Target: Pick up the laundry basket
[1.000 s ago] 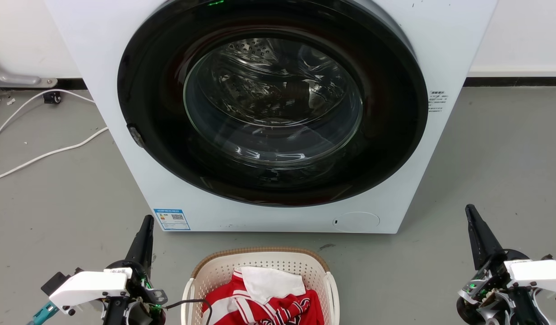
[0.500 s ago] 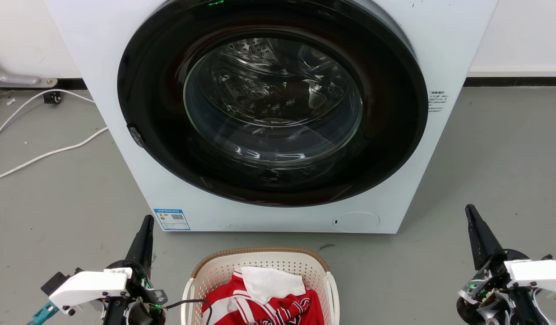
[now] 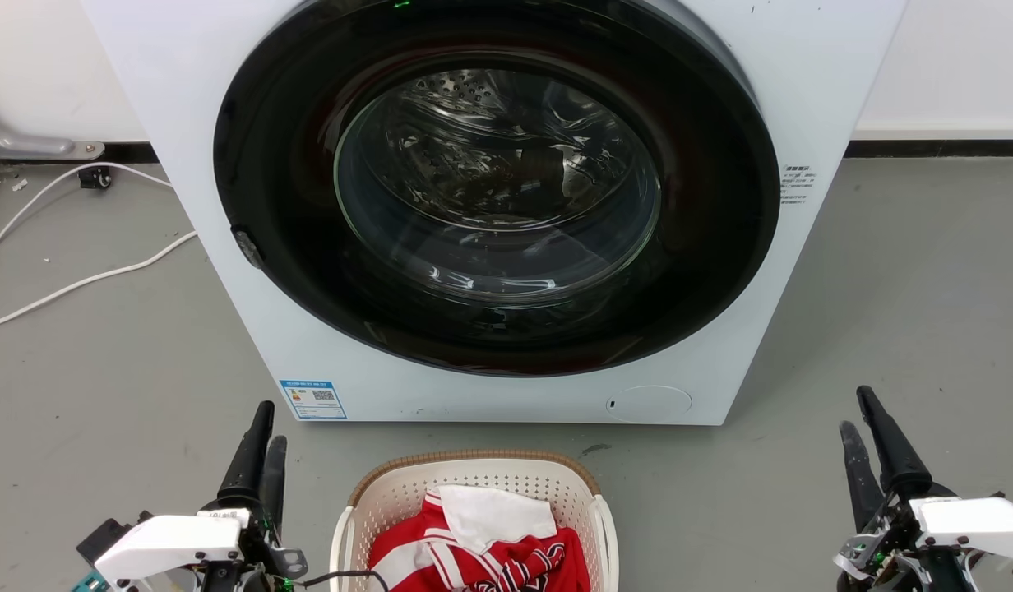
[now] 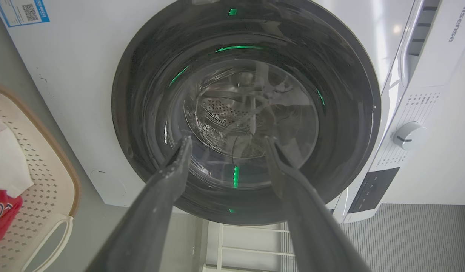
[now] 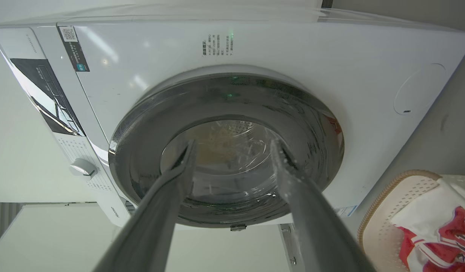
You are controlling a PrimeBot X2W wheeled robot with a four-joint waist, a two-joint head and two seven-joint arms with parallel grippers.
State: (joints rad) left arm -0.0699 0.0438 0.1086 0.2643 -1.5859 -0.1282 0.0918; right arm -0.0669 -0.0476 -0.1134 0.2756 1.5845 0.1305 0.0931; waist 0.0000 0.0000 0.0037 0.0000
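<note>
**Opened on both sides, dropped a little lower**

Parted now – left gripper (image 3: 270, 423) and right gripper (image 3: 853, 409), two spread fingers apiece against one shut blade a second ago; empty, both. Sitting on the grey floor (image 3: 145, 370) between them, touched by neither – laundry basket (image 3: 474, 457), red-and-white clothes (image 3: 490, 551) inside, just before the washing machine (image 3: 169, 82).

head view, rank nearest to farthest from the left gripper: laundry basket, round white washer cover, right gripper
1. Cream-white perforated plastic laundry basket with brown rim, just right of the left gripper.
2. Round white cover, low on the white washing machine, right side.
3. Right gripper, far right.
</note>
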